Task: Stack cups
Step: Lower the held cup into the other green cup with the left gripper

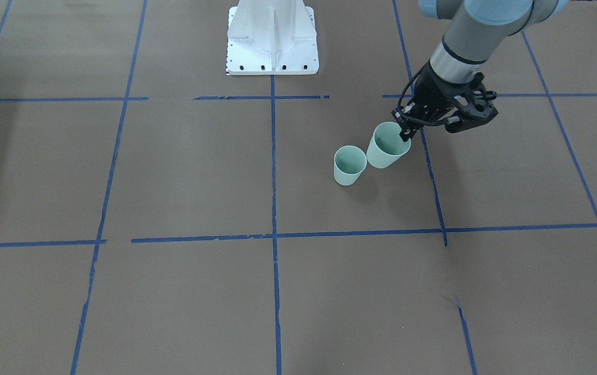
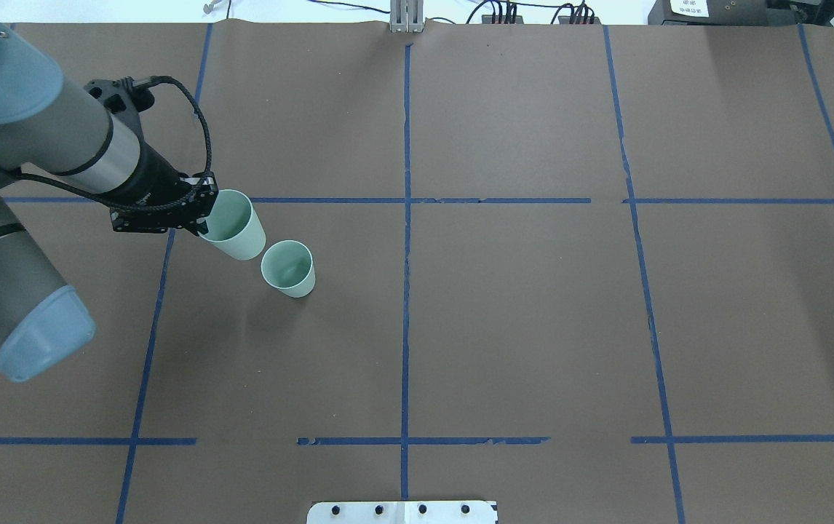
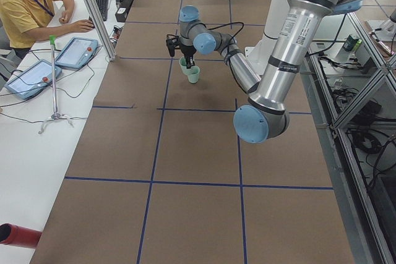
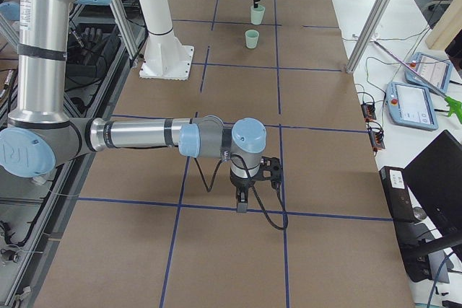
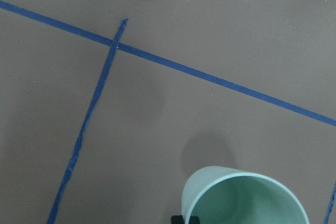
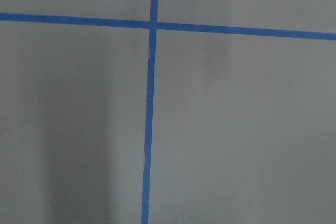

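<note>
Two pale mint-green cups show. One cup (image 1: 349, 165) stands upright on the brown table, also in the overhead view (image 2: 288, 268). My left gripper (image 1: 405, 136) is shut on the rim of the other cup (image 1: 387, 146), one finger inside it. It holds that cup nearly upright and well above the table, near the standing cup (image 2: 235, 227). The left wrist view shows the held cup's rim (image 5: 247, 195) at the bottom. My right gripper (image 4: 242, 203) hangs over bare table far from the cups; I cannot tell whether it is open or shut.
Blue tape lines (image 1: 273, 156) divide the brown table into squares. The white robot pedestal (image 1: 272, 36) stands at the table's robot side. An operator (image 3: 28, 4) sits by tablets (image 3: 74, 51) beyond the table's far edge.
</note>
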Tool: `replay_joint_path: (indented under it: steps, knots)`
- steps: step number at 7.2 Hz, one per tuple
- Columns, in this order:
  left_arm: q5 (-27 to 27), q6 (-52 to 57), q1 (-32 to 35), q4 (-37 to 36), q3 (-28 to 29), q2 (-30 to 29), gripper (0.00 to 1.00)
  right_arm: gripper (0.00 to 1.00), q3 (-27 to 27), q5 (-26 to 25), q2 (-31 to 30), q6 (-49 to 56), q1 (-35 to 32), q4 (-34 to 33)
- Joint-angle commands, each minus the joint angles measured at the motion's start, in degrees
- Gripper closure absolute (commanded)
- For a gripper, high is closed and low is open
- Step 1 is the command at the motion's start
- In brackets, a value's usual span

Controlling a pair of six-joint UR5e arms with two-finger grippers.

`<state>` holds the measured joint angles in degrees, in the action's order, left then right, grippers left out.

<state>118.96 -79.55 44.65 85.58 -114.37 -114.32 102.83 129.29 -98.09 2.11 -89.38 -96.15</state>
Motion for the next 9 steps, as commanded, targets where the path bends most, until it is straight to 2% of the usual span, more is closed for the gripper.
replay_joint_path:
  steps: [1, 7, 9]
  knots:
    - [-2.06, -2.01, -1.93, -1.03, 2.12, -2.74, 1.0, 0.0, 0.0, 0.0, 0.0, 0.0, 0.08, 0.0]
    - [-1.89, -2.1, -4.31, -0.94, 2.48, -3.54, 1.0, 0.0, 0.0, 0.0, 0.0, 0.0, -0.01, 0.0]
    - [-3.55, -2.88, -4.31, -0.85, 2.48, -3.72, 0.01, 0.0, 0.0, 0.0, 0.0, 0.0, -0.01, 0.0]
